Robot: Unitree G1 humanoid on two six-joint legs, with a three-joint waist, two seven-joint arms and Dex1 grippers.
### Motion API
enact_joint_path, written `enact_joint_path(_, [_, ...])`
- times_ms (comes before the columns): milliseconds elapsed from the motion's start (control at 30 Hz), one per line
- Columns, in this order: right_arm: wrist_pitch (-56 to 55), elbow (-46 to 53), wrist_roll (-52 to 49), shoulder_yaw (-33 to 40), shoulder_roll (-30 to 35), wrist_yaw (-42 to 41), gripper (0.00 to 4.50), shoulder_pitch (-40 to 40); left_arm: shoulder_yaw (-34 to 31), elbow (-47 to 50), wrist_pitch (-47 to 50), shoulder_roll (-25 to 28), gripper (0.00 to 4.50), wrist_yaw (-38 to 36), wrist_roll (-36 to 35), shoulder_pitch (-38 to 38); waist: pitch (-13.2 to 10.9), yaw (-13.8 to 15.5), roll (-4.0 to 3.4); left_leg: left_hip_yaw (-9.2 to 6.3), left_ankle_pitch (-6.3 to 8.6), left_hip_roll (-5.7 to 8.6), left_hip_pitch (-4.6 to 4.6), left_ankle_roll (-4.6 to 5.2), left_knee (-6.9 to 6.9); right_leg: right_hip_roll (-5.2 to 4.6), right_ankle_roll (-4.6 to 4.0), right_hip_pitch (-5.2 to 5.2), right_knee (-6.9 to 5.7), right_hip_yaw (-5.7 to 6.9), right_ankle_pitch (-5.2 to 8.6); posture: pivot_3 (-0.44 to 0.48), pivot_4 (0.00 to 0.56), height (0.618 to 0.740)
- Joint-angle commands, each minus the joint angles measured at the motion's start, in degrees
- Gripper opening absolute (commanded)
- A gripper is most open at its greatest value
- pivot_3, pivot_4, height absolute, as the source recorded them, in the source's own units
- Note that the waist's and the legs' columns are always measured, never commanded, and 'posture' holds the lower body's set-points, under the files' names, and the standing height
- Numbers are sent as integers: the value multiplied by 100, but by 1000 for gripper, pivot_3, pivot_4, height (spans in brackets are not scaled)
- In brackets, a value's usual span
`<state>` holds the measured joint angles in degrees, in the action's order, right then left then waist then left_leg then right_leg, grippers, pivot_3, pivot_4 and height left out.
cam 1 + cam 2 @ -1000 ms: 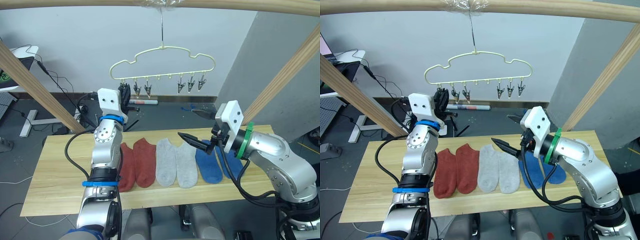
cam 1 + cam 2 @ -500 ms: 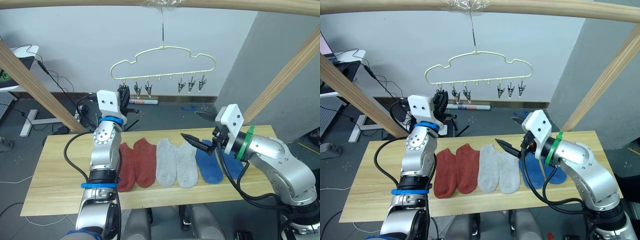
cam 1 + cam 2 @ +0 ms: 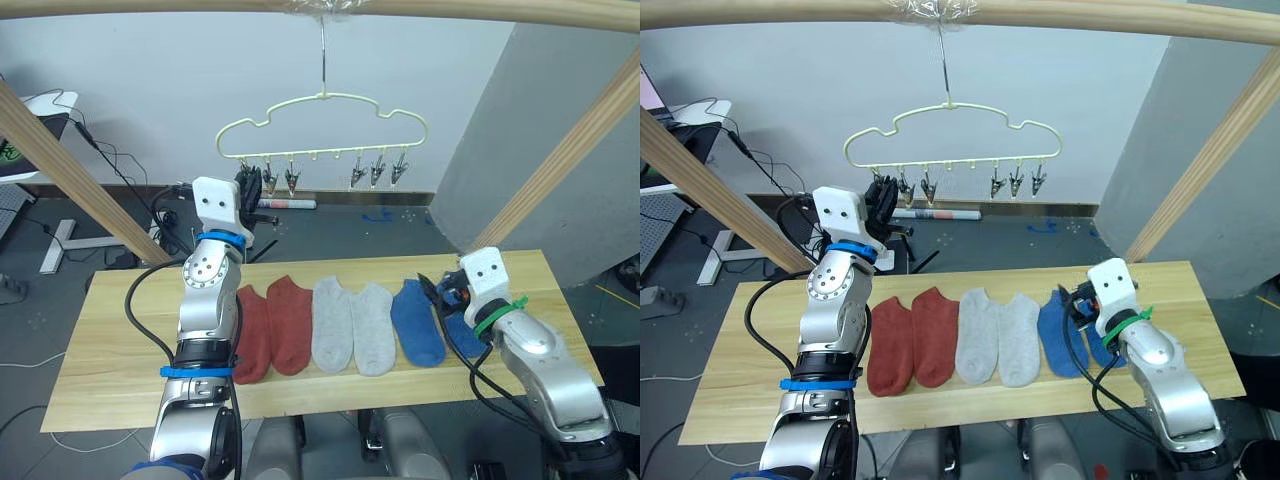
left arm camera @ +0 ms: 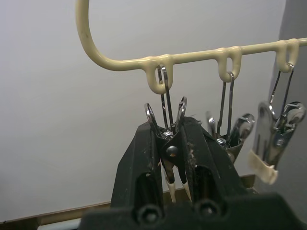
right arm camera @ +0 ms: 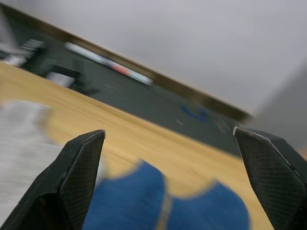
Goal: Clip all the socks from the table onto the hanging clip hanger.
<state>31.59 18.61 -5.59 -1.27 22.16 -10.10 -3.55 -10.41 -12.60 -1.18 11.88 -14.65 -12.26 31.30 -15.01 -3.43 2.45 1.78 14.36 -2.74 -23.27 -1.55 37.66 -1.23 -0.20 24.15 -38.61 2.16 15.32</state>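
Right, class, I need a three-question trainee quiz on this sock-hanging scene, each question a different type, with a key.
1. How many socks lie on the table?
2. True or false: the left gripper is shut on the clip hanger's endmost clip.
3. The right gripper is: A) holding a grey sock B) open above the blue socks C) on the hanger.

Key: 1. six; 2. true; 3. B

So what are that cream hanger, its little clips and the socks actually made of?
The hanger looks like coated or plastic wire, smooth and pale cream. The clips look like shiny metal, with bright glints. The socks look like soft matte knit fabric.
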Motion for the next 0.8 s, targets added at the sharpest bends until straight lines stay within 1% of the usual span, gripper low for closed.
enact_joint_path(33, [-533,-932,171,336,-252,382,4500,-150,-3,356,109,108,297,-61,-68,31,-5,-1,-4,2,0,0,0,0,0,0,0,0,-1,-1,0,-169,286,740])
enact_joint_path(200, [-1033,-2272,142,582,-520,491,4500,-519,-48,527,423,181,297,-104,-225,51,-52,2,-14,3,0,0,2,0,0,1,0,0,-3,-4,0,-145,290,740])
enact_joint_path(367, [-1231,-3343,-116,729,-735,245,4500,-896,-97,672,804,316,297,-243,-426,64,-97,15,-25,3,0,0,1,0,0,1,0,2,-7,-4,0,-119,294,740])
enact_joint_path(400, [-1219,-3484,-205,756,-790,144,4332,-951,-99,697,892,345,297,-276,-477,59,-100,15,-27,3,0,-1,1,0,-1,1,0,2,-7,-4,0,-117,294,740])
enact_joint_path(467, [-1274,-3670,-251,783,-851,39,3927,-1003,-94,742,1091,396,297,-400,-599,50,-100,14,-27,4,0,-1,2,0,-2,1,0,1,-8,-5,0,-109,295,740])
enact_joint_path(633, [-1294,-3960,-385,1033,-975,124,2212,-1091,-94,858,1511,513,297,-686,-846,26,-101,34,-27,3,0,0,5,-1,-1,0,0,-1,-12,-5,0,-103,294,740])
enact_joint_path(700, [-1328,-3940,-349,1030,-982,98,1450,-1078,-105,896,1652,552,297,-770,-932,24,-101,37,-26,4,0,0,8,-1,-1,-1,0,-2,-13,-6,0,-106,295,740])
enact_joint_path(733, [-1329,-3898,-357,1022,-991,56,1158,-1060,-113,910,1722,573,297,-806,-977,25,-101,37,-27,4,0,0,8,-1,-1,-1,0,-2,-13,-6,0,-109,294,740])
enact_joint_path(800, [-1393,-3802,-328,984,-976,-26,435,-1010,-133,955,1880,588,297,-872,-1072,35,-101,37,-27,5,0,-1,10,-1,-1,-1,0,-2,-14,-8,0,-111,294,740])
